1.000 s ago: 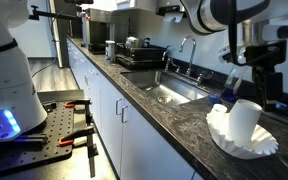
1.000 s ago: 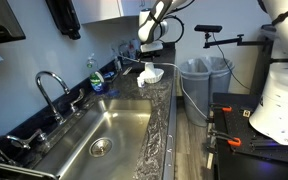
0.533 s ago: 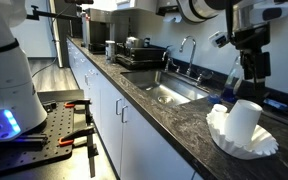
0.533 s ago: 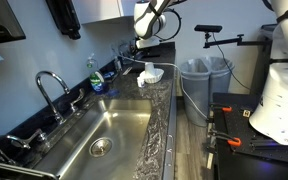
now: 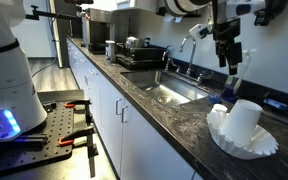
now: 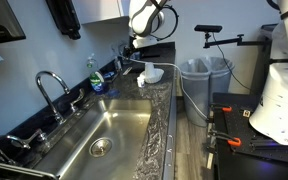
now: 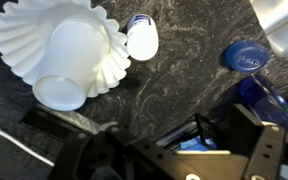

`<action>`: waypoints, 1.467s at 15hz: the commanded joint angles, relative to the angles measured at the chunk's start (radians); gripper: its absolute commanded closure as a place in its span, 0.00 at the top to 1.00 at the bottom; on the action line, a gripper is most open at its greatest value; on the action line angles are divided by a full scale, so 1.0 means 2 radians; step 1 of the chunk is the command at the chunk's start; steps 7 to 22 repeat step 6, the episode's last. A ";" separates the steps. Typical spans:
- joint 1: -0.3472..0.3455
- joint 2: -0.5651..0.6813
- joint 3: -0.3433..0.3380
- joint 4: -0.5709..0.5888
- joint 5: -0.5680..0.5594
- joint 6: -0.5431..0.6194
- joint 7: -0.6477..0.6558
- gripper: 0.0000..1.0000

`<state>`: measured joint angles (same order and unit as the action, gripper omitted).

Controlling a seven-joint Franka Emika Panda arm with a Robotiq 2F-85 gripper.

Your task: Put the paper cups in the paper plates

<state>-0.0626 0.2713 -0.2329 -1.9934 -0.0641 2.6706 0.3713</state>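
Above dark counter (image 5: 180, 124), hand (image 5: 227, 64) spread, empty.

Nothing legible appears in any view. In the wrist view the blue lid (image 7: 246, 57), far out at three o'clock from the fluted paper plate (image 7: 19, 25), carries pale marks too blurred to read. The small white bottle (image 7: 142, 38) standing at the plate's three o'clock rim shows illegible blue print. In an exterior view the soap bottle (image 6: 97, 80) label is too small to read.

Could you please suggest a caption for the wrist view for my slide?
One paper cup sits in the fluted paper plate while a small white bottle stands beside it on the dark countertop.
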 commanded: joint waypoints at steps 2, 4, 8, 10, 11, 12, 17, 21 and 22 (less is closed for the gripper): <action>-0.008 -0.040 0.044 -0.040 0.036 -0.013 -0.075 1.00; -0.004 -0.017 0.036 -0.020 0.024 -0.003 -0.053 1.00; -0.004 -0.020 0.041 -0.025 0.026 -0.004 -0.058 1.00; -0.004 -0.020 0.041 -0.025 0.026 -0.004 -0.058 1.00; -0.004 -0.020 0.041 -0.025 0.026 -0.004 -0.058 1.00; -0.004 -0.020 0.041 -0.025 0.026 -0.004 -0.058 1.00; -0.004 -0.020 0.041 -0.025 0.026 -0.004 -0.058 1.00; -0.004 -0.020 0.041 -0.025 0.026 -0.004 -0.058 1.00; -0.004 -0.020 0.041 -0.025 0.026 -0.004 -0.058 1.00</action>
